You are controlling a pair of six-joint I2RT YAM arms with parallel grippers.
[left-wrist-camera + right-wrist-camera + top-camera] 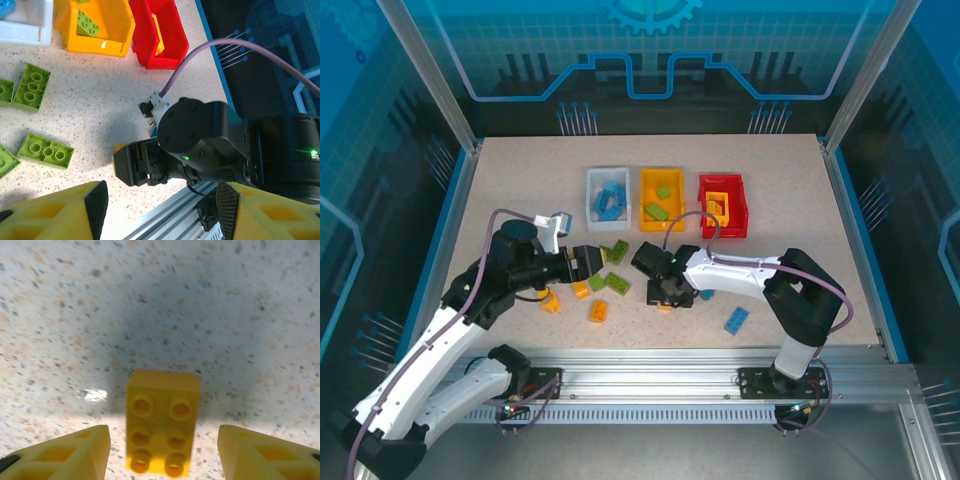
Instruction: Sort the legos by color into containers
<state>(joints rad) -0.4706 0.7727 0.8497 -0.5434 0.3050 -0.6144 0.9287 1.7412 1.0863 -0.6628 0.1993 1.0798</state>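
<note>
A yellow six-stud brick (161, 422) lies flat on the table between the spread fingers of my right gripper (162, 455), which is open and low over it; the fingers stand apart from its sides. From above, that gripper (667, 292) sits at the table's middle front. My left gripper (588, 262) is open with nothing between its pads (95, 202), hovering left of the right wrist (200, 145). Green bricks (618, 283) and orange bricks (599, 311) lie scattered around it. A blue brick (736, 320) lies to the right. The white-grey bin (591, 196), yellow-orange bin (645, 200) and red bin (741, 208) stand in a row behind.
Blue bricks (611, 199) lie in the white-grey bin, green ones (657, 211) in the yellow-orange bin, and a yellow frame piece (718, 203) in the red bin. Four green bricks (31, 87) lie left of the right arm. A metal rail (650, 380) runs along the near edge.
</note>
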